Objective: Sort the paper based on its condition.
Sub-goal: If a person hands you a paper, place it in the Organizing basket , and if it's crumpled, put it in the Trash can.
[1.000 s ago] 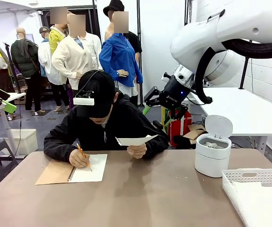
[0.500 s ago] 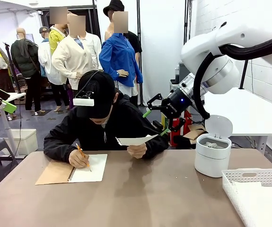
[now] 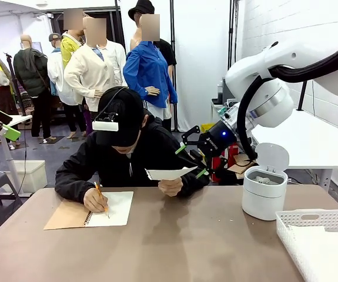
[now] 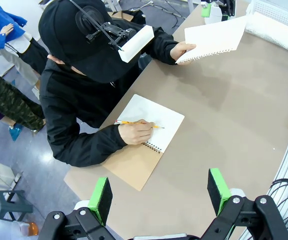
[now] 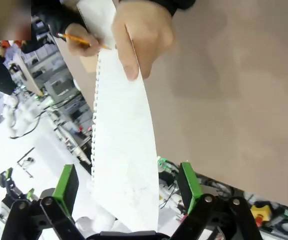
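Note:
The person's hand (image 3: 170, 187) holds a flat white sheet of paper (image 3: 166, 174) up over the table's far side; it also shows in the left wrist view (image 4: 215, 37). My right gripper (image 3: 191, 158) stands open at the sheet's right end. In the right wrist view the paper (image 5: 123, 145) runs down between the two green pads (image 5: 66, 183) toward the palm, and no contact is visible. My left gripper (image 4: 159, 195) is open and holds nothing, high above the near-left part of the table.
The person writes with a pencil in a brown-covered spiral notebook (image 3: 89, 210) at the left. A white lidded bin (image 3: 264, 194) stands open at the right, with crumpled white paper inside. A white basket (image 3: 310, 220) sits at the near right corner.
My right arm has lowered its open gripper a little and turned it, near the end of the held sheet. The person keeps writing.

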`<state>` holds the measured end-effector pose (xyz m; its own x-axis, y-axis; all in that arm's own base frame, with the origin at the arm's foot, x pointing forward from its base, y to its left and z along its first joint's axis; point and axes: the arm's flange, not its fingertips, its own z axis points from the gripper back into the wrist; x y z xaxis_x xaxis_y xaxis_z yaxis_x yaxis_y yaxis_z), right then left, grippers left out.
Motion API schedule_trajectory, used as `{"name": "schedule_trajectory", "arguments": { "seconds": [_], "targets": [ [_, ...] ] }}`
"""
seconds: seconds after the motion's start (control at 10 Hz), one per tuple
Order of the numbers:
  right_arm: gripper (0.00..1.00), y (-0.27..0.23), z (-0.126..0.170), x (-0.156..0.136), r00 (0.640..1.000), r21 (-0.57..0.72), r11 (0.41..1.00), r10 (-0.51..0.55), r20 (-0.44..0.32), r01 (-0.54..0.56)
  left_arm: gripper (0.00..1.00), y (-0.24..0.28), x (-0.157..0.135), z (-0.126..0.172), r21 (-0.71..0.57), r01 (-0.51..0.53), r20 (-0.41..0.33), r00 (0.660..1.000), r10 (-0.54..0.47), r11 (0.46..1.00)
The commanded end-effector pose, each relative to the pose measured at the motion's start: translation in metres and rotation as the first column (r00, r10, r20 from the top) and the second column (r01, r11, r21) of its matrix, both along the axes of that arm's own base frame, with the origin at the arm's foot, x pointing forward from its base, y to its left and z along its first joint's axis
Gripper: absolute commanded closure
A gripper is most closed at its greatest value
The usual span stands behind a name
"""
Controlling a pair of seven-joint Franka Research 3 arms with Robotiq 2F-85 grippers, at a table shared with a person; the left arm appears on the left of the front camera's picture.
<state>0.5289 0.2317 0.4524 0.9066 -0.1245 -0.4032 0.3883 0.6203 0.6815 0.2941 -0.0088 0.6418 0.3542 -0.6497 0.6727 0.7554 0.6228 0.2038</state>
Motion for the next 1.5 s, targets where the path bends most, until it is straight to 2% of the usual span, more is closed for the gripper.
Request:
{"name": "schedule_trajectory", "arguments": {
  "seconds": [0.0,0.2,0.3,0.7,0.8,1.4],
  "targets": [
    [0.0,0.005,-0.009,0.003,0.998,0.031,0.999,-0.026,-0.062,0.028,0.0,0.001,0.001,0.0,-0.001,-0.007,0.008,1.0,0.007,1.0],
    [0.0,0.01,-0.023,0.002,0.997,0.049,0.998,-0.028,-0.077,0.032,0.0,0.001,0.001,0.0,-0.001,-0.007,0.008,1.0,0.007,1.0],
    [0.08,0.01,-0.029,0.004,0.999,0.086,0.996,0.004,-0.053,0.0,0.0,0.001,0.001,0.0,-0.001,-0.007,0.008,1.0,0.007,1.0],
    [0.88,0.007,-0.033,0.008,0.997,0.117,0.993,-0.016,-0.08,0.025,0.0,0.001,0.001,0.0,-0.001,-0.007,0.008,1.0,0.007,1.0],
    [1.0,0.006,-0.033,0.008,0.996,0.122,0.992,-0.014,-0.084,0.024,0.0,0.001,0.001,0.0,-0.001,-0.007,0.008,1.0,0.007,1.0],
    [1.0,0.007,-0.025,-0.002,0.995,0.143,0.99,0.03,-0.091,-0.017,0.0,0.001,0.001,0.0,-0.001,-0.007,0.008,1.0,0.007,1.0]
  ]
}}
